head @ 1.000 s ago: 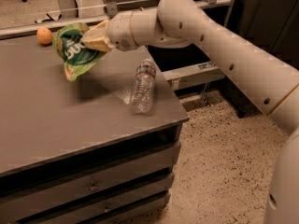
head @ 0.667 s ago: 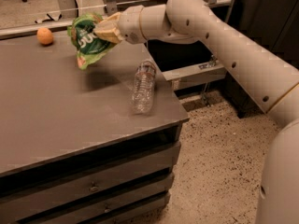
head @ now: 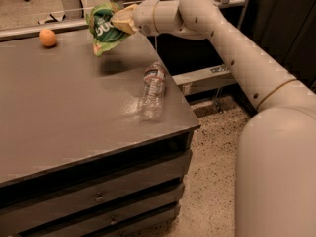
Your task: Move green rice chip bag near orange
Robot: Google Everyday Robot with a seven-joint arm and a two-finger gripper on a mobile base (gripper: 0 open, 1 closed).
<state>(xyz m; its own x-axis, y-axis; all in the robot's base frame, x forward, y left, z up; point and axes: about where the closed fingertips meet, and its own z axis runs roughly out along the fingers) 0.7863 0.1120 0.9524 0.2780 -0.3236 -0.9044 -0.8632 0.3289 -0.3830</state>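
Above the worktop's [head: 74, 112] far edge, the pincer [head: 118, 22] holds the chip bag [head: 102, 27] by its crumpled side; light, soft and crinkly, it likely needs only that pinch.

The bench [head: 59, 117] filled the left and middle of the scene, with drawers [head: 98, 197] stacked in its near face. The orange [head: 48, 37] sat on it at the far left. The green rice chip bag [head: 101, 28] hung above the far edge, right of the orange and apart from it, gripped on its right side by the end effector [head: 123, 19]. The arm [head: 237, 48] reached in from the right. A water bottle [head: 152, 90] lay on its side by the bench's right edge, nearer than the bag.
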